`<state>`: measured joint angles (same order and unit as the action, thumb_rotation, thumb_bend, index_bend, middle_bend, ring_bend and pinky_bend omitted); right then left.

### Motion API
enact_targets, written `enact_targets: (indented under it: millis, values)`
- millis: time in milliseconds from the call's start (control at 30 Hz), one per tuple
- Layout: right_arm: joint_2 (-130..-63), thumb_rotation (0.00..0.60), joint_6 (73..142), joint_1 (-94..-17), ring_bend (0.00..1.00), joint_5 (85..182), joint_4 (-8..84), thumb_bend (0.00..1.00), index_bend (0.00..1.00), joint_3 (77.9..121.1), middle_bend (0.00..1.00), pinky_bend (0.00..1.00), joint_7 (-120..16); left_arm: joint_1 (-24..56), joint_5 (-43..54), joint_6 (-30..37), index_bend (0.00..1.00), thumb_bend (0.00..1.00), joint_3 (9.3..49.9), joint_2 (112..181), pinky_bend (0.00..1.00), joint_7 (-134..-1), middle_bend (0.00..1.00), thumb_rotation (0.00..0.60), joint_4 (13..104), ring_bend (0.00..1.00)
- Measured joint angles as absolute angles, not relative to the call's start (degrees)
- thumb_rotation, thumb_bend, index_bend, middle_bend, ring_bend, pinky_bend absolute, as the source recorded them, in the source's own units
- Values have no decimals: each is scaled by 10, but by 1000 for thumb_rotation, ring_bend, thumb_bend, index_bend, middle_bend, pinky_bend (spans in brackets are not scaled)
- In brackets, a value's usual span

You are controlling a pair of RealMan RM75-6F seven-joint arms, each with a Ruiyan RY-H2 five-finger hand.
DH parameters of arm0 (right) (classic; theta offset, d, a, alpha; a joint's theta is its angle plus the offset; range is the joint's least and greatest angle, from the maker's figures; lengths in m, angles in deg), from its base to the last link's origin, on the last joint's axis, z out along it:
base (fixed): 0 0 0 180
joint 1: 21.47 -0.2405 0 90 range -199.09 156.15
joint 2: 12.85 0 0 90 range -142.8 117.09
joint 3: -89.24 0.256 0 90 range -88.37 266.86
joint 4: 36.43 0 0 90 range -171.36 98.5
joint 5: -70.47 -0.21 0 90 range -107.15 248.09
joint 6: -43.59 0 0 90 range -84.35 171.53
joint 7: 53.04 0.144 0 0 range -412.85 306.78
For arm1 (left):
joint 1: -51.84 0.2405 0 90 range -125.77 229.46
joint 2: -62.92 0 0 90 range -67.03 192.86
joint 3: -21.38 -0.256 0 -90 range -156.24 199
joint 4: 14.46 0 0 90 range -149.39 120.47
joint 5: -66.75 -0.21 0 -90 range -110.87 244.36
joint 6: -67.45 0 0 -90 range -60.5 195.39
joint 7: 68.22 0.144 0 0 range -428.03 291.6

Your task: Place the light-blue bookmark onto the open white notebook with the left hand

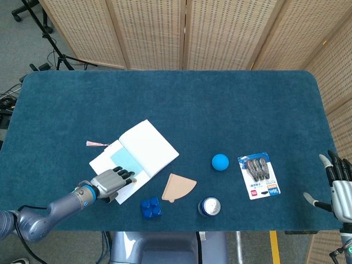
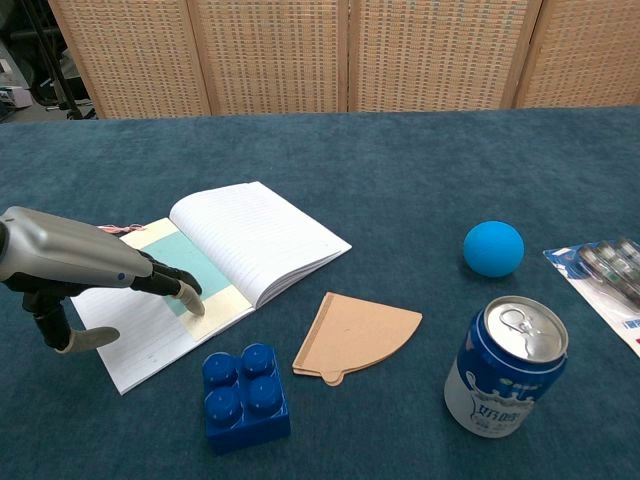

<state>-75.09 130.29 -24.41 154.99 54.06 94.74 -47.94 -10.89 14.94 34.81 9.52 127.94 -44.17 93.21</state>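
Note:
The open white notebook (image 1: 144, 146) (image 2: 255, 236) lies left of the table's middle. The light-blue bookmark (image 1: 124, 161) (image 2: 185, 259) lies flat on its left page, with a pink tassel (image 1: 96, 144) trailing off the far left corner. My left hand (image 1: 110, 183) (image 2: 75, 268) hovers flat over the near part of that page, fingers stretched out, the fingertips (image 2: 190, 297) at the bookmark's near end; it holds nothing. My right hand (image 1: 339, 187) stays at the table's right edge, fingers spread and empty.
A blue toy brick (image 1: 149, 208) (image 2: 244, 394) sits just in front of the notebook. A tan paper wedge (image 1: 177, 187), a blue ball (image 1: 220, 161), a drink can (image 1: 209, 207) and a blister pack (image 1: 258, 175) lie to the right.

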Motion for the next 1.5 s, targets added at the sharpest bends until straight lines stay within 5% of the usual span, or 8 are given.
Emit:
enact_targets:
  millis: [433, 967, 1167, 1500]
  values:
    - [-751, 600, 1305, -243, 0, 1550, 539, 156, 0, 948, 0, 0, -478, -107, 144, 327, 0, 578, 99, 1269, 0, -448, 0, 600, 941, 0]
    - [-750, 600, 1304, -244, 0, 1557, 543, 156, 0, 944, 0, 0, -487, -29, 51, 228, 0, 498, 162, 1151, 0, -562, 0, 600, 1009, 0]
    - [-751, 600, 1304, -244, 0, 1559, 544, 156, 0, 942, 0, 0, -494, 28, 29, 136, 0, 370, 150, 1157, 0, -538, 0, 600, 1004, 0]
    - [-760, 600, 1310, -245, 0, 1566, 550, 156, 0, 940, 0, 0, -531, 224, -33, -131, 0, 318, 129, 1274, 0, -487, 0, 600, 925, 0]
